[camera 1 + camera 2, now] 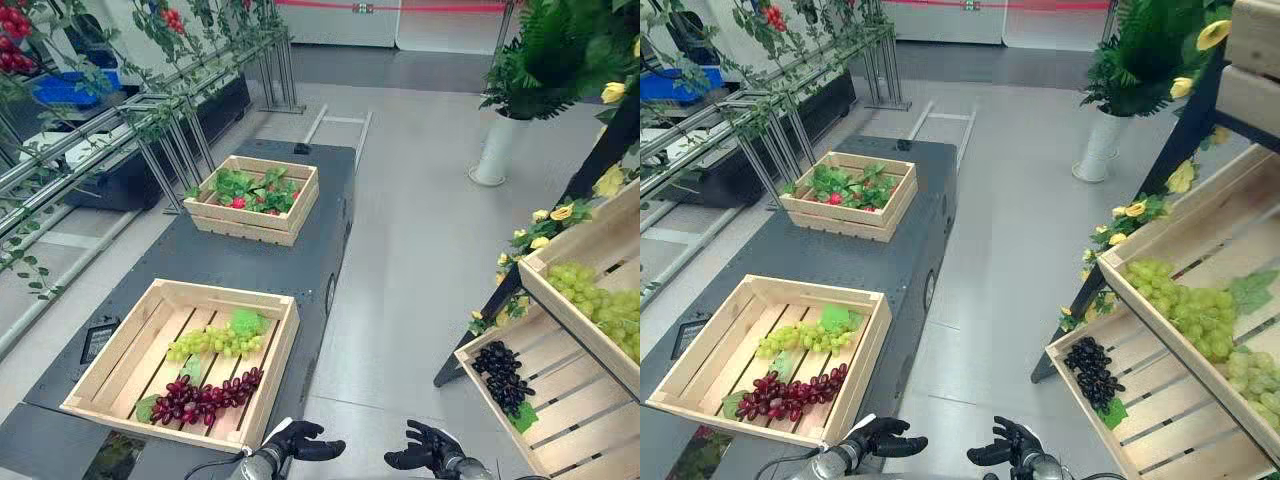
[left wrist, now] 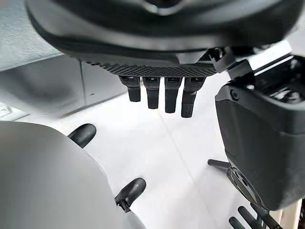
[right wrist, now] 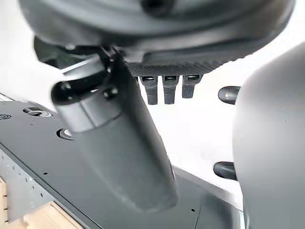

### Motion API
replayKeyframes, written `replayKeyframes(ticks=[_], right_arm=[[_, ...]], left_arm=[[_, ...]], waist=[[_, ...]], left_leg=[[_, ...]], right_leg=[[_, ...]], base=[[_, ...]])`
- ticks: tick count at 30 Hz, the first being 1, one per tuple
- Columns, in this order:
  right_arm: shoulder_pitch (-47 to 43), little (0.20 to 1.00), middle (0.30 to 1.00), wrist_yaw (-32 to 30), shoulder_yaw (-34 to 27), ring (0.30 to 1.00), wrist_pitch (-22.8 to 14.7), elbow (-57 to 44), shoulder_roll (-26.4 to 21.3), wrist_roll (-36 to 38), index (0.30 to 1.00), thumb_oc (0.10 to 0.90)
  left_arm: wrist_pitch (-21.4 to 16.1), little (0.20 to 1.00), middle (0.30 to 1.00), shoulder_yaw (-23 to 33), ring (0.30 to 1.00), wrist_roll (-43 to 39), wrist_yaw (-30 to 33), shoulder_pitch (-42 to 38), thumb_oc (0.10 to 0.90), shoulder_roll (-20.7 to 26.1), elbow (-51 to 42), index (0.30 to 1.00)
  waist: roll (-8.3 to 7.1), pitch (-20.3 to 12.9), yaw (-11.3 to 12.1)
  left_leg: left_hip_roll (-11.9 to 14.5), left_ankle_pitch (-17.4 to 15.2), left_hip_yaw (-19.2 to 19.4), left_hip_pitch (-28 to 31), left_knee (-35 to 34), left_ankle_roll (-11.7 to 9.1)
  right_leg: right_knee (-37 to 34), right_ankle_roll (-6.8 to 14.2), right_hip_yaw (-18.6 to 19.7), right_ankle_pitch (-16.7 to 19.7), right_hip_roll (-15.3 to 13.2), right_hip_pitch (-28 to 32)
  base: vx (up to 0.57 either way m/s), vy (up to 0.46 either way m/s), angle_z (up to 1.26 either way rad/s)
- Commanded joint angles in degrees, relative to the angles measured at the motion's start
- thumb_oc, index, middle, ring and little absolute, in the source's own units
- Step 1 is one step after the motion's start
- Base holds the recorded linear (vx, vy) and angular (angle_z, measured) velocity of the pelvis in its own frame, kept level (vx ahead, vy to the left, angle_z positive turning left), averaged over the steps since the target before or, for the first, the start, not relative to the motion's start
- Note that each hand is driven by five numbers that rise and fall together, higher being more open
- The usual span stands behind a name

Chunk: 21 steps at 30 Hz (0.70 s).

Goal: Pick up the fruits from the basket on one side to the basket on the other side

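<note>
The left hand [image 1: 300,440] and right hand [image 1: 425,447] hang at 6 o'clock, fingers loose and empty, likely because no red grapes [image 1: 205,395] are picked yet from the wooden crate [image 1: 112,348] at 8 o'clock.

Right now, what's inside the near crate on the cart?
In the near crate: a green grape bunch, a dark red grape bunch and green leaves, on bare slats. Anything under the bunches is covered.

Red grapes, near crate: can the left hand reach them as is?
Probably yes: the left hand hangs open and empty by the crate's near corner, and nothing covers the red grapes.
</note>
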Motion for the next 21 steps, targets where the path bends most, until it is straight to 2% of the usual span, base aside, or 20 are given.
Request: replayKeyframes(ticks=[1, 7, 11, 14, 16, 19, 20, 21], right_arm=[[-4.12, 0.9, 0.9, 2.75, -0.85, 0.9, -2.11, 1.72, -0.9, 2.71, 0.9, 0.8], [-3.08, 0.9, 0.9, 3.01, -1.73, 0.9, -1.98, 2.59, -0.17, 4.69, 0.9, 0.8], [-2.78, 0.9, 0.9, 8.31, -3.72, 0.9, 0.66, 3.31, 0.0, 13.89, 0.9, 0.8], [-2.23, 0.9, 0.9, 5.95, -5.3, 0.9, -0.62, 4.15, 0.53, 15.96, 0.9, 0.8], [-1.94, 0.9, 0.9, 3.51, -6.27, 0.9, -1.87, 4.34, 0.53, 16.62, 0.9, 0.8], [-1.85, 0.9, 0.9, 5.35, -7.49, 0.9, -2.85, 4.44, 0.74, 19.85, 0.9, 0.8], [-1.61, 0.9, 0.9, 6.51, -8.16, 0.9, -4.4, 4.0, 1.03, 23.7, 0.9, 0.8], [-1.57, 0.9, 0.9, 6.29, -8.3, 0.9, -4.73, 3.85, 1.04, 24.27, 0.9, 0.8]], left_arm=[[-1.83, 0.9, 0.9, 0.55, 0.9, -1.77, -0.19, -4.21, 0.8, -2.07, 2.25, 0.9], [-3.87, 0.9, 0.9, 0.61, 0.9, 0.51, 0.17, -3.09, 0.8, -2.38, 2.92, 0.9], [-2.72, 0.9, 0.9, 0.31, 0.9, 1.53, 3.36, -3.43, 0.8, -1.96, 3.17, 0.9], [-2.68, 0.9, 0.9, 1.08, 0.9, 1.34, 4.08, -3.57, 0.8, -2.3, 3.68, 0.9], [-4.92, 0.9, 0.9, 0.95, 0.9, 2.17, 6.24, -3.45, 0.8, -2.34, 3.68, 0.9], [-5.89, 0.9, 0.9, 0.91, 0.9, 2.23, 8.19, -3.45, 0.8, -2.61, 3.45, 0.9], [-7.66, 0.9, 0.9, 0.88, 0.9, 3.14, 7.54, -3.34, 0.8, -2.33, 3.09, 0.9], [-8.13, 0.9, 0.9, 0.65, 0.9, 2.75, 7.02, -3.31, 0.8, -2.26, 2.89, 0.9]], waist=[[0.29, 2.55, 0.26], [0.06, 1.62, -0.09], [0.04, 1.59, -0.21], [0.01, 1.38, -0.38], [0.02, 1.23, -0.59], [0.09, 1.16, -0.61], [0.12, 1.12, -0.64], [0.16, 1.15, -0.67]], left_leg=[[-2.08, -5.84, -3.09, 1.29, 0.32, 1.37], [-1.59, -6.11, -2.74, 2.25, 0.32, 1.2], [-1.34, -5.94, -2.57, 2.43, 0.32, 1.11], [-1.29, -5.97, -2.5, 2.64, 0.32, 1.08], [-1.26, -5.98, -2.31, 2.78, 0.32, 1.08], [-1.31, -6.0, -2.27, 2.92, 0.32, 1.12], [-1.36, -5.92, -2.13, 2.87, 0.32, 1.0], [-1.36, -5.87, -2.06, 2.79, 0.32, 0.97]], right_leg=[[1.07, -1.97, -1.11, -3.21, 0.7, 2.68], [0.37, -2.19, -0.34, -3.3, 1.09, 3.67], [0.49, -2.27, -0.27, -3.47, 1.19, 3.8], [0.45, -2.31, -0.27, -3.55, 1.23, 4.04], [0.24, -2.35, -0.17, -3.46, 1.24, 4.19], [0.14, -2.35, -0.12, -3.46, 1.23, 4.38], [0.14, -2.3, -0.07, -3.4, 1.2, 4.3], [0.14, -2.26, -0.06, -3.35, 1.16, 4.22]], base=[[-0.03, -0.19, -0.5], [0.04, -0.025, -0.01], [0.0, 0.0, 0.0], [0.0, 0.0, 0.0], [0.0, 0.0, 0.0], [0.0, 0.0, 0.0], [0.0, 0.0, 0.0], [0.0, 0.0, 0.0]])
